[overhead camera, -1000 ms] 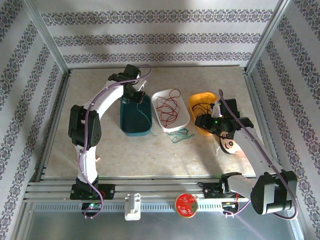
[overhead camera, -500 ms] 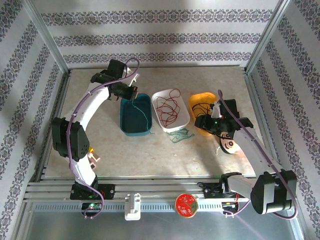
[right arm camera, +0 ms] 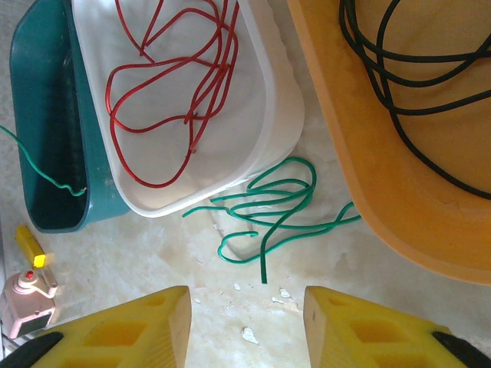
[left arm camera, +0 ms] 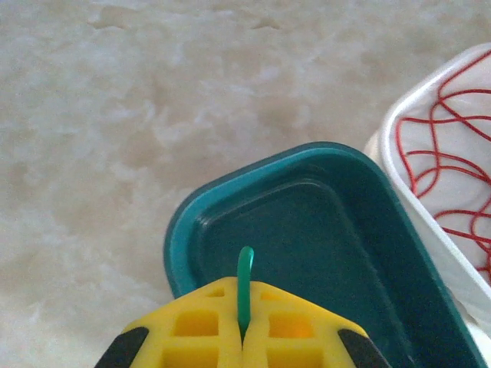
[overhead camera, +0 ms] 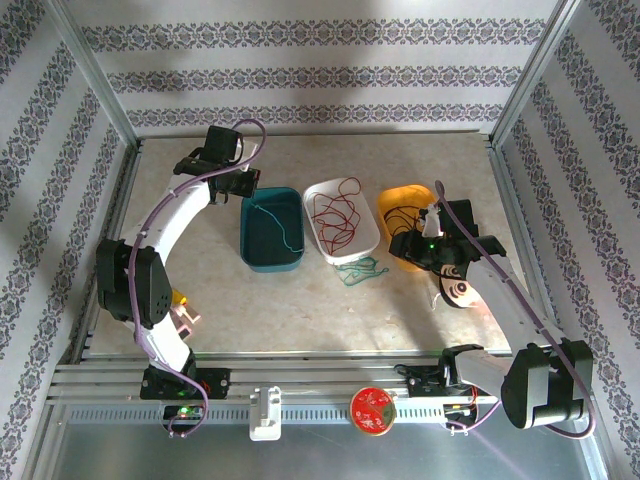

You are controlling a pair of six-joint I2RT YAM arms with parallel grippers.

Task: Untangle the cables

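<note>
Left pincer [left arm camera: 243, 326] is pressed together on the end of a thin green cable [left arm camera: 245, 280], held above the corner of the teal tray [left arm camera: 230, 184]. In the overhead view, that strand trails from the pincer down into the tray. The right pincer [right arm camera: 244, 314] is half spread and holds nothing. It is poised over a second green cable [right arm camera: 272, 211], which lies in loose loops on the bench [right arm camera: 153, 253] between the white tray [right arm camera: 268, 146] and the orange tray [right arm camera: 368, 192].

Progress: the sorting appears well advanced. The red cable [right arm camera: 176, 100] lies alone in the white tray, and the black cable [right arm camera: 414, 69] is coiled in the orange tray. Neither crosses a strand of another colour. Two steps seem to be left: settling the gripped green strand fully into the teal tray, and collecting the loose green loops from the bench.

Surroundings: the two tray rims flank the loose loops closely, and one strand runs up to the wall of the orange tray, so a descent there has little room. A red disc [overhead camera: 373, 408] and a white block [overhead camera: 266, 415] sit on the near rail, well apart from the work.
</note>
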